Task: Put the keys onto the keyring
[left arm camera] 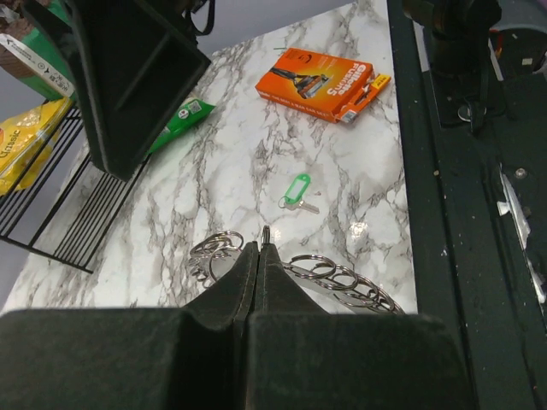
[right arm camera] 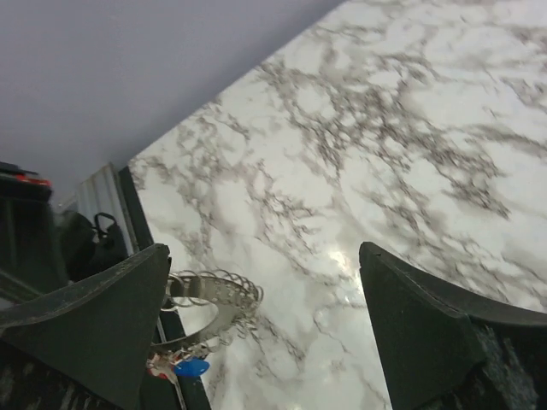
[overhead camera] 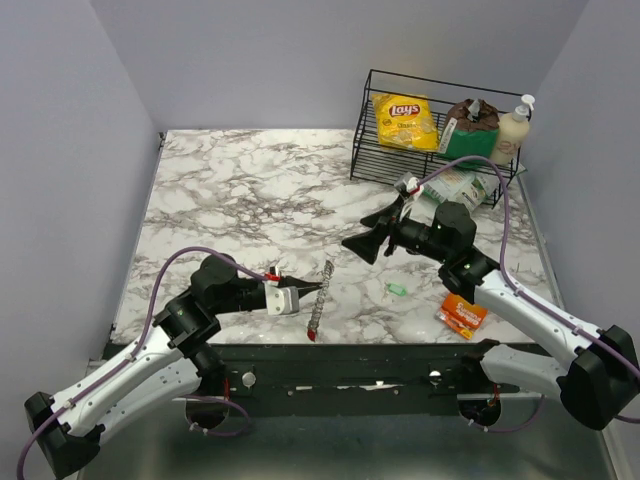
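Covering the whole work area: a white counter (overhead camera: 230,190) with grey marble veining, boxed in by plain pale lilac walls (overhead camera: 330,60) at the far, left and right edges. A black metal frame (overhead camera: 350,365) runs along the near edge.

Far right corner: black wire basket (overhead camera: 362,135) holding a yellow Lay's crisp bag (overhead camera: 405,120) and a cream soap bottle (overhead camera: 513,132), among other packets too crowded to name. A green-and-white packet (overhead camera: 455,185) lies on the counter just in front of the basket.

Near right area: orange razor box (overhead camera: 462,315), flat on the counter close to the near edge.

Green key (overhead camera: 397,290): pale green tag, lying loose on the counter, apart from the razor box and from the keyring.

Keyring (overhead camera: 320,298): a grey metal hoop built of many small linked rings, held up on edge above the near edge of the counter, left of centre. A red key (overhead camera: 312,338) and a blue key (right arm camera: 192,367) hang at its low end.

Left claw (overhead camera: 295,297): fingers pressed together, pinching the keyring's rim, with ring links showing on both sides of the tips in the left wrist view.

Right claw (overhead camera: 372,232): fingers spread wide, holding nothing, hovering over the middle of the counter and pointed towards the keyring.
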`<state>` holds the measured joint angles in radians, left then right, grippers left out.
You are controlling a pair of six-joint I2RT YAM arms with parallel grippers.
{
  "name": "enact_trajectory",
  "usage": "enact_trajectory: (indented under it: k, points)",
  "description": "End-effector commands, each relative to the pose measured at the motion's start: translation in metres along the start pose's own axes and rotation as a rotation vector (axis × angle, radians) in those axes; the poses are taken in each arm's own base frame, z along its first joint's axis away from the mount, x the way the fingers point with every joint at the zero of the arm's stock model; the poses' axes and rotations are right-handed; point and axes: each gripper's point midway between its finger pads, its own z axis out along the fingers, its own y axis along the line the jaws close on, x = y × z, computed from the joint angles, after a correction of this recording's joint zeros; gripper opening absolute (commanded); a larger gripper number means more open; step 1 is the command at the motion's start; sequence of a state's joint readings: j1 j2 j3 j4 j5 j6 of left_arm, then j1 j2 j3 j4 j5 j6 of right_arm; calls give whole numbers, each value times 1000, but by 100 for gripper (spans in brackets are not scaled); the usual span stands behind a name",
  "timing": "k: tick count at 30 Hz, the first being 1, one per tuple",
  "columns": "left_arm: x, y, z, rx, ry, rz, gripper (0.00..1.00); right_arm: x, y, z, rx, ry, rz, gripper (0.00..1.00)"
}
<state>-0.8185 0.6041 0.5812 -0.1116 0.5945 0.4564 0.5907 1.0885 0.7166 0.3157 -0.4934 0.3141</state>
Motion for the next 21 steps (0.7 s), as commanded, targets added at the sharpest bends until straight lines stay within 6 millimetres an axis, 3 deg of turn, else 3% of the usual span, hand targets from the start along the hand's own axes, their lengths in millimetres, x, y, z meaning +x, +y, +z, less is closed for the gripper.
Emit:
enact_trajectory:
  k: [1, 5, 11, 15, 21]
  points:
    - [-24, 14, 1, -79, -109, -7, 0, 46, -50, -12, 212, 108, 120, 97]
    - [-24, 19, 0, -117, -115, -21, 0, 86, -74, -26, 295, 191, 228, 87]
    - [-17, 24, 1, -159, -103, -90, 0, 128, -101, -42, 435, 309, 302, 78]
    - [-20, 27, 3, -166, -115, -120, 0, 149, -117, -58, 560, 402, 312, 75]
    - [-16, 25, 8, -147, -95, -134, 0, 158, -128, -78, 669, 489, 287, 73]
